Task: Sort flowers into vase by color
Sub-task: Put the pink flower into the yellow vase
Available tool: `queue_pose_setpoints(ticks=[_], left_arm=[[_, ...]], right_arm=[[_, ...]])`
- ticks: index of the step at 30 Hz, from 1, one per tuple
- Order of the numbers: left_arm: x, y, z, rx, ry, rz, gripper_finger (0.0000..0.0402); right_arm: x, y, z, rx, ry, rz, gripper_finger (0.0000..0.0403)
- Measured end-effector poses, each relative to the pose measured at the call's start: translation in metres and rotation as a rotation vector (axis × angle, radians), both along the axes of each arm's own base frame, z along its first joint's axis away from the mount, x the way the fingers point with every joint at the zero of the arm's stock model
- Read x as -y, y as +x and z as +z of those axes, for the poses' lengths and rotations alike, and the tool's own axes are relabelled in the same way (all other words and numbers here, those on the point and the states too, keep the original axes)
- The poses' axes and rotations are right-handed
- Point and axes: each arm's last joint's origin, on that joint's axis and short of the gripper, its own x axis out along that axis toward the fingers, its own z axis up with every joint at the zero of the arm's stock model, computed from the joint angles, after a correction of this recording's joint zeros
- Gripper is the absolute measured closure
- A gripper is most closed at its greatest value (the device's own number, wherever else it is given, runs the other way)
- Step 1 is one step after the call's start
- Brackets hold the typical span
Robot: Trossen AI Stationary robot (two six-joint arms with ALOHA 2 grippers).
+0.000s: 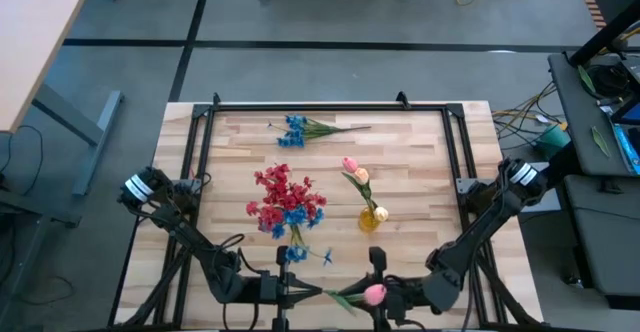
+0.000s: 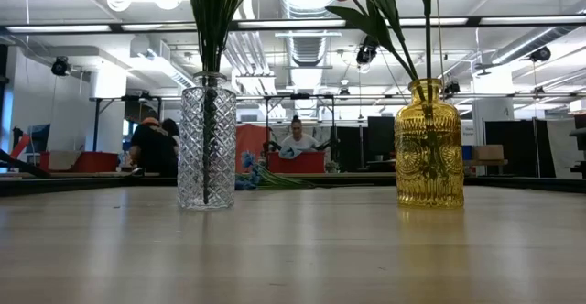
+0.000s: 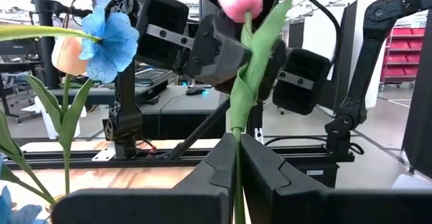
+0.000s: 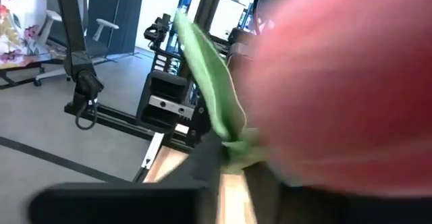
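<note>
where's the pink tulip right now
In the high view the pink tulip sits at the table's near edge, right of centre, its stem clamped in the left gripper with the right gripper at its bud.

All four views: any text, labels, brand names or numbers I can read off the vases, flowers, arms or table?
None readable.
Yellow vase: embossed pattern only, no lettering.
Clear vase: cut-diamond pattern, no lettering.
Pink tulip and arms: no markings visible.
Room background: any signs too small to read.
</note>
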Motion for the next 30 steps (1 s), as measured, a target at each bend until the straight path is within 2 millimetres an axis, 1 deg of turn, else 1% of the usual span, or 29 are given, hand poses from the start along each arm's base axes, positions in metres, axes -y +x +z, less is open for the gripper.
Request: queue_pose_setpoints(ticks=[1,2,6,9,13,15,17,21,23,27,30], left_arm=[[0.000,0.000,0.000,0.001,-0.002,0.000,0.0399],[0.001,0.000,0.001,0.003,-0.005,0.000,0.0395],[0.002,0.003,0.011,0.028,-0.037,0.004,0.0362],[0.007,0.003,0.018,0.030,-0.050,-0.005,0.0319],[0.017,0.004,0.025,-0.015,-0.073,-0.029,0.0257],[0.024,0.004,0.032,-0.050,-0.064,-0.043,0.0233],[0.032,0.004,0.042,-0.085,-0.053,-0.057,0.0217],[0.047,0.002,0.074,-0.152,-0.029,-0.085,0.0206],[0.052,0.000,0.092,-0.186,-0.013,-0.095,0.0207],[0.055,-0.008,0.124,-0.262,0.057,-0.098,0.0216],[0.052,-0.016,0.146,-0.309,0.102,-0.026,0.0225]], right_arm=[[0.001,-0.001,0.000,0.000,-0.002,0.001,0.0375],[0.001,-0.001,0.001,0.001,-0.002,0.003,0.0382],[0.001,-0.002,0.002,-0.007,-0.007,0.009,0.0389],[0.001,-0.005,0.004,-0.027,-0.016,0.013,0.0391],[0.007,-0.018,0.018,-0.077,0.033,0.027,0.0392],[0.011,-0.027,0.024,-0.142,0.056,0.037,0.0392],[0.019,-0.037,0.032,-0.240,0.088,0.053,0.0392],[0.038,-0.059,0.055,-0.475,0.238,0.124,0.0391],[0.047,-0.070,0.062,-0.597,0.275,0.120,0.0391],[0.062,-0.085,0.071,-0.757,0.307,0.020,0.0391],[0.074,-0.095,0.079,-0.821,0.332,-0.053,0.0390]])
